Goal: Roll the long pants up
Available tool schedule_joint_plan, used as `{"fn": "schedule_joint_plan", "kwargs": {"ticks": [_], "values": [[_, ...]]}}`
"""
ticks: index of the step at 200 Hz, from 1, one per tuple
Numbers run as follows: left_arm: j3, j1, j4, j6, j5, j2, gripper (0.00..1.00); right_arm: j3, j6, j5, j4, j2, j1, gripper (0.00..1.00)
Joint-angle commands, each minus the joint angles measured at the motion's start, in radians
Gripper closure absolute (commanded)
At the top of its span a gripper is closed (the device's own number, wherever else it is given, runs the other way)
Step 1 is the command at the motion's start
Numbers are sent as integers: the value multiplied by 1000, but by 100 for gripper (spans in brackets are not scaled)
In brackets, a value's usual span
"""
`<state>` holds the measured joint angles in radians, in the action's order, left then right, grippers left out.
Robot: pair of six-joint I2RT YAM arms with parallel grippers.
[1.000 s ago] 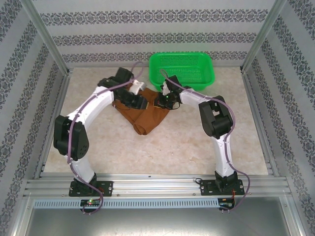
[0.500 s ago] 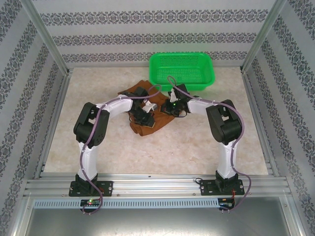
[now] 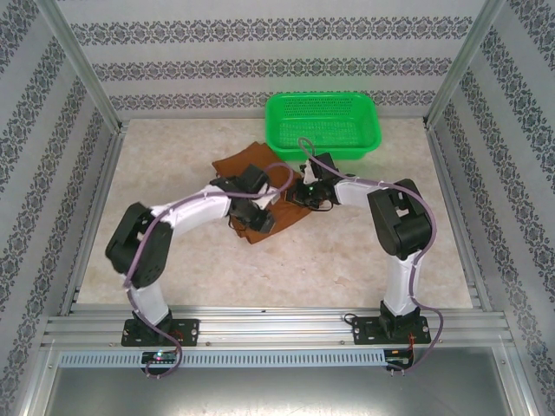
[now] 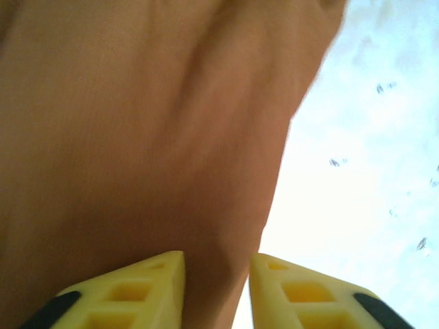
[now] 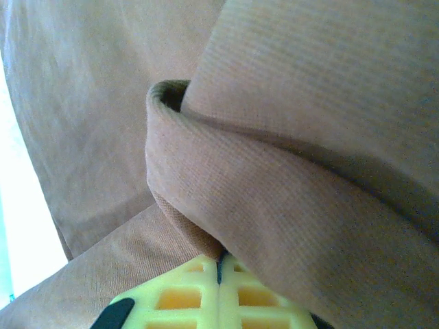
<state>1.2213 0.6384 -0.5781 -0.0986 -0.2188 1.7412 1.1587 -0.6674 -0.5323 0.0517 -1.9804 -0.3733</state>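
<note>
The long pants (image 3: 236, 163) lie bunched in rust-brown folds on the table's middle, just in front of the basket. My left gripper (image 3: 260, 218) is low at their near end. In the left wrist view its yellow fingertips (image 4: 167, 269) stand apart, and the edge of the pants (image 4: 137, 137) runs into the gap between them. My right gripper (image 3: 300, 196) is at the right side of the heap. In the right wrist view its fingertips (image 5: 206, 271) are pressed together, with a rolled fold of the pants (image 5: 226, 205) meeting them at the tips.
A green mesh basket (image 3: 323, 126) stands at the back, right of centre and close behind the right gripper. Patterned walls and metal rails (image 3: 95, 208) enclose the pale table (image 3: 347, 260). Open table surface lies in front of the pants and to both sides.
The left arm came down over the pants and shifted slightly toward their near end. The right gripper shifted slightly right and stayed shut.
</note>
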Motion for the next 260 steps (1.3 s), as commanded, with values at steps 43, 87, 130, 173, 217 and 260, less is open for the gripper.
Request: {"fn": "schedule_joint_plan", "kwargs": {"ticks": [43, 87, 130, 173, 217, 260], "values": [[-65, 217, -41, 124, 482, -135, 42, -172, 17, 79, 175, 43, 30, 100], [8, 349, -60, 213, 570, -31, 41, -209, 11, 83, 156, 67, 31, 100], [36, 376, -86, 258, 482, 40, 32, -238, -4, 86, 123, 89, 30, 100], [30, 372, -109, 296, 535, 136, 31, -257, -9, 81, 105, 87, 30, 100], [60, 281, -100, 291, 572, 227, 30, -257, -18, 65, 86, 85, 29, 100], [122, 143, -74, 316, 528, 302, 41, -249, -28, 51, 71, 72, 28, 100]]}}
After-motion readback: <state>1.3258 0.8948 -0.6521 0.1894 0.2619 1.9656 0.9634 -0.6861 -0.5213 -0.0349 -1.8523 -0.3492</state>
